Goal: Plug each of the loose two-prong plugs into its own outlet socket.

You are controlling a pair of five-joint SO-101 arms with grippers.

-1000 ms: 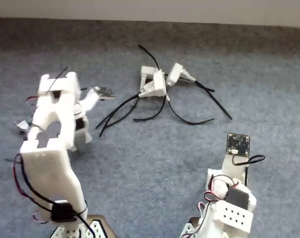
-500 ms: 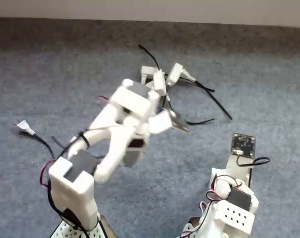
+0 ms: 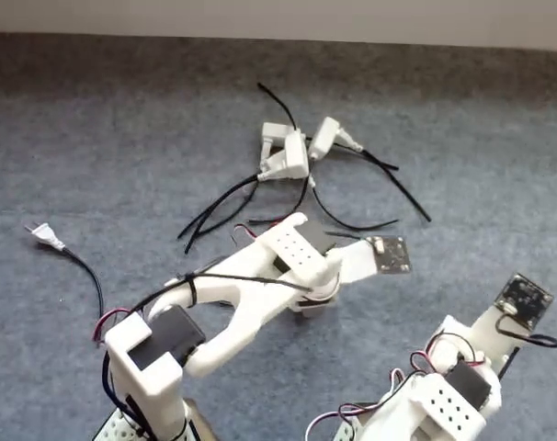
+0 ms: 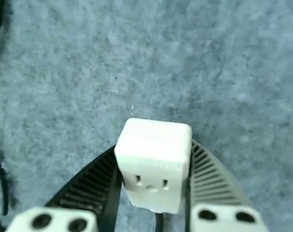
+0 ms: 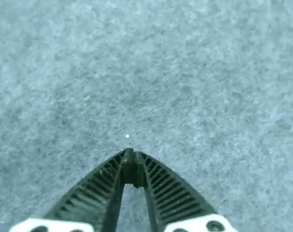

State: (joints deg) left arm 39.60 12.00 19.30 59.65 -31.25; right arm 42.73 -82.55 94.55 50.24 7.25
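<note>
Plug: white, two-prong, on a black cord; lies loose on the carpet, well apart from both sets of fingers.

Socket: white block, slotted face turned toward the wrist camera. It sits between the left gripper fingers, one ribbed pad pressed to each side. The block's far end stands out past the fingertips, with a dark cord leaving its near end.

Left gripper: fingers parted to the block's width and clamped on it. Whether the block touches the carpet cannot be told.

Right gripper: fingers pressed tip to tip, nothing between them, bare carpet ahead of the tips.

Other white pieces: a cluster with tangled black cords, seen in the high view beyond the left arm, apart from its fingers and farther still from the right arm.
</note>
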